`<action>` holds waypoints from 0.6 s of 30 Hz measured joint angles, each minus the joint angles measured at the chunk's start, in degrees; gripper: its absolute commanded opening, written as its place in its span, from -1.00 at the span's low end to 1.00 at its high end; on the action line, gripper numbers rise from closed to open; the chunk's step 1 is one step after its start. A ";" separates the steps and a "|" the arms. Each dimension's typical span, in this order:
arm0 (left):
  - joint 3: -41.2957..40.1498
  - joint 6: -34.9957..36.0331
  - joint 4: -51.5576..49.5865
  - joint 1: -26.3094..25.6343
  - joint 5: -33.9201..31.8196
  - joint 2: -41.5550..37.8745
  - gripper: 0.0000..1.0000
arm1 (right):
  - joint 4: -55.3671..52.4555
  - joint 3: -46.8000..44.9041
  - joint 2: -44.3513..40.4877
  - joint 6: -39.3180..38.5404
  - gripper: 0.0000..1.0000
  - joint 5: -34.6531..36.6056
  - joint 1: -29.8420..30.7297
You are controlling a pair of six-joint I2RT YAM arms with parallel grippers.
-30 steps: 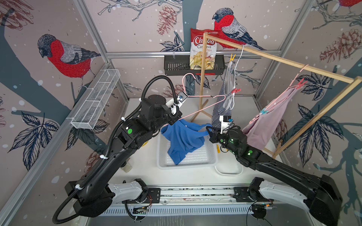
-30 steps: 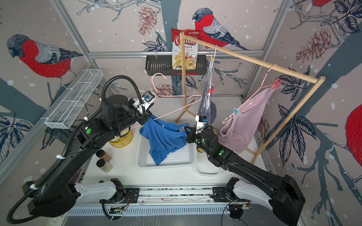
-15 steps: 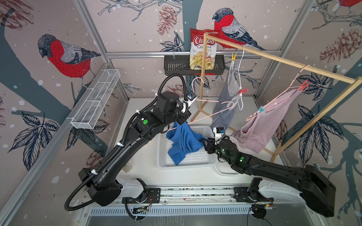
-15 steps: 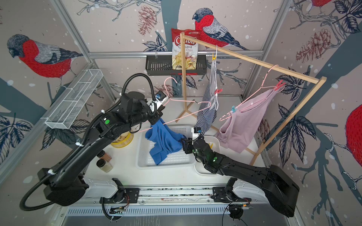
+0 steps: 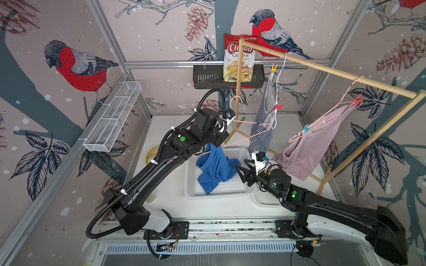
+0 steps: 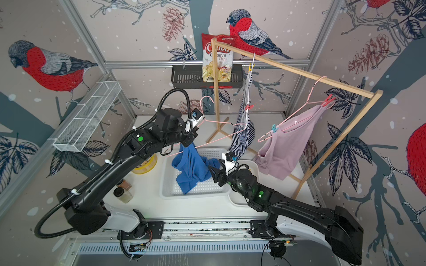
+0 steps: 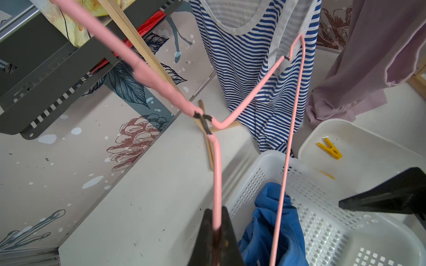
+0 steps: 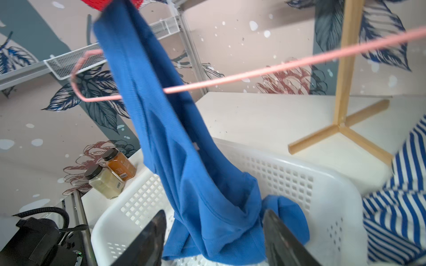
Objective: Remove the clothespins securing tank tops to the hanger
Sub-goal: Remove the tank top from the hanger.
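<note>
**Entry: blue top, being taken off its hanger over the basket**

Your left claw (image 7: 216,226) is clenched on the pink hanger (image 7: 216,175). The blue top (image 5: 215,170) hangs from it, its lower end in the white basket (image 5: 191,193). Your right claw (image 8: 214,215) is released, just beside that cloth, gripping nothing. One yellow clothespin (image 7: 329,148) lies in the tray (image 7: 368,131). You cannot tell whether a pin holds the blue top. Next, probably: check there, then the striped top (image 5: 262,129) and mauve top (image 5: 309,149), which have two pins each.
</note>
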 measured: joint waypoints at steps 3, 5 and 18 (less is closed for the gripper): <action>0.83 -0.24 -0.44 0.00 -0.04 0.68 -1.00 | 2.78 3.54 5.77 -3.04 0.54 2.01 1.55; 1.60 -0.39 -0.55 0.00 -0.11 1.01 -1.00 | 4.33 6.29 10.21 -4.83 0.57 4.28 2.43; 3.21 -2.82 -1.62 0.00 -0.17 1.14 -1.00 | 15.80 14.75 23.58 -10.01 0.60 8.96 4.26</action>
